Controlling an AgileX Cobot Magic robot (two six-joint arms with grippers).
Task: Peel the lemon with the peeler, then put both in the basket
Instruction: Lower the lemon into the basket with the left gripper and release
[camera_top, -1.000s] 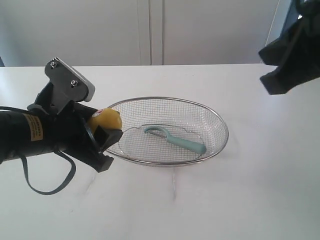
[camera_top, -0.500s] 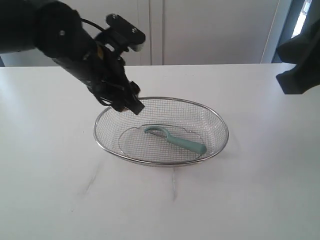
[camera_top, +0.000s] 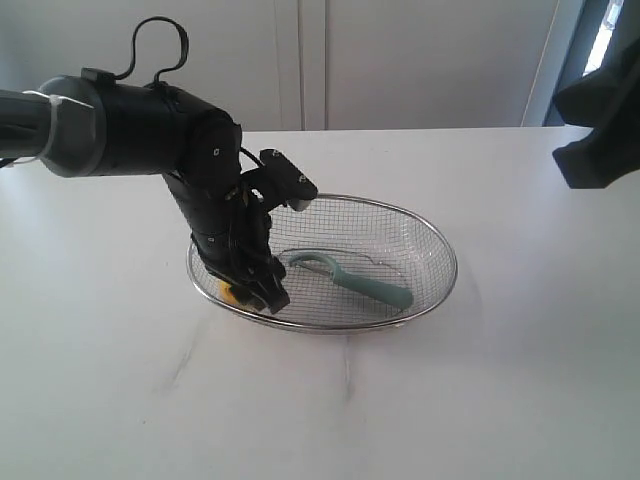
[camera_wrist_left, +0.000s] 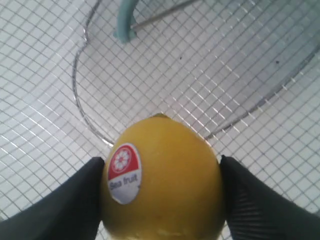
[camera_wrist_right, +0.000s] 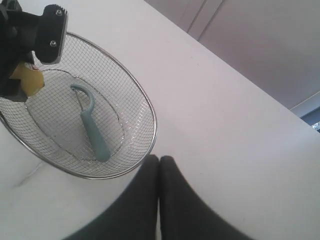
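The silver wire-mesh basket (camera_top: 430, 240) sits mid-table. Inside it lies the peeler (camera_top: 355, 281), teal handle pointing right, loop head toward the middle; it also shows in the right wrist view as the peeler (camera_wrist_right: 92, 127). My left gripper (camera_top: 255, 292) reaches down into the basket's left end, shut on the yellow lemon (camera_wrist_left: 162, 180), which bears a red and white sticker. Black fingers (camera_wrist_left: 70, 205) press both its sides just above the mesh. Only a sliver of lemon (camera_top: 232, 293) shows in the exterior view. My right gripper (camera_wrist_right: 159, 159) hangs high at the right, shut on nothing.
The white table (camera_top: 480, 400) spreads around the basket. White cabinet doors (camera_top: 400, 60) stand behind the table's far edge. The right arm's dark body (camera_top: 600, 140) hangs at the upper right, away from the basket (camera_wrist_right: 145, 107).
The left arm swung from the table's left, up over the basket's far rim, then down into the basket's left end with the lemon. The right arm rose slightly, then held.
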